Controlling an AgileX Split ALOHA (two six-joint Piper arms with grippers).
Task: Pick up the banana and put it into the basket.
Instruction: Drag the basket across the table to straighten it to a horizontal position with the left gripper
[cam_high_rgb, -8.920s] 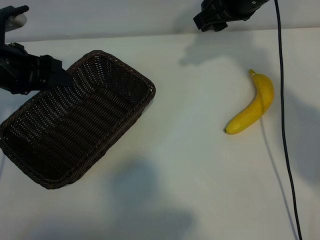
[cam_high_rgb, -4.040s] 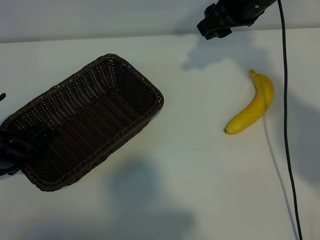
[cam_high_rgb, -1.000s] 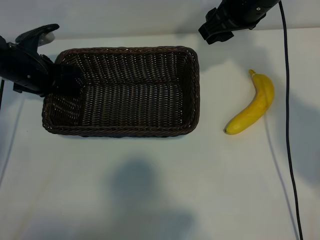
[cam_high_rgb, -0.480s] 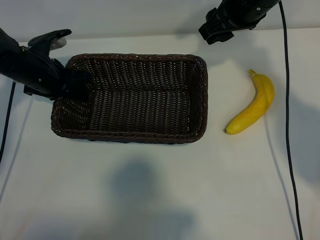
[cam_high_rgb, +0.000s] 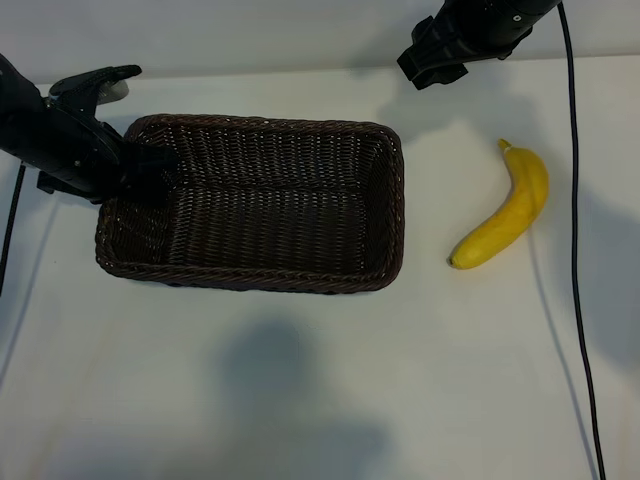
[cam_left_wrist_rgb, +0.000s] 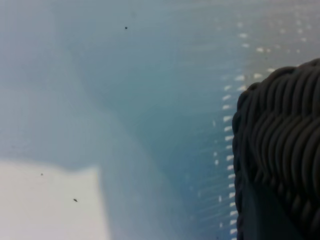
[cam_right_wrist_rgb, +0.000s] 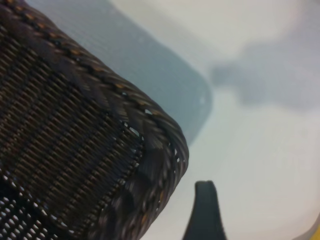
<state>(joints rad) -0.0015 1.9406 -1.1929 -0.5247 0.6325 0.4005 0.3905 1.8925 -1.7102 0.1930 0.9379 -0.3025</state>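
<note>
The yellow banana (cam_high_rgb: 505, 212) lies on the white table at the right, a short gap away from the basket. The dark brown wicker basket (cam_high_rgb: 385, 200) sits left of centre, and nothing lies in it. My left gripper (cam_high_rgb: 135, 165) is shut on the basket's left end wall; in the left wrist view only that rim (cam_left_wrist_rgb: 280, 145) shows close up. My right gripper (cam_high_rgb: 428, 60) hangs open above the table's back edge, over the basket's back right corner (cam_right_wrist_rgb: 150, 145). One of its fingers (cam_right_wrist_rgb: 202, 210) shows beside that corner, and it holds nothing.
A black cable (cam_high_rgb: 575, 260) runs down the table just right of the banana. Another thin cable (cam_high_rgb: 10, 240) hangs at the far left. Soft shadows (cam_high_rgb: 285, 370) fall on the white table in front of the basket.
My left gripper has dragged the basket a little to the right and toward the back of the table. The banana has stayed still, and the right arm has moved slightly toward the front.
</note>
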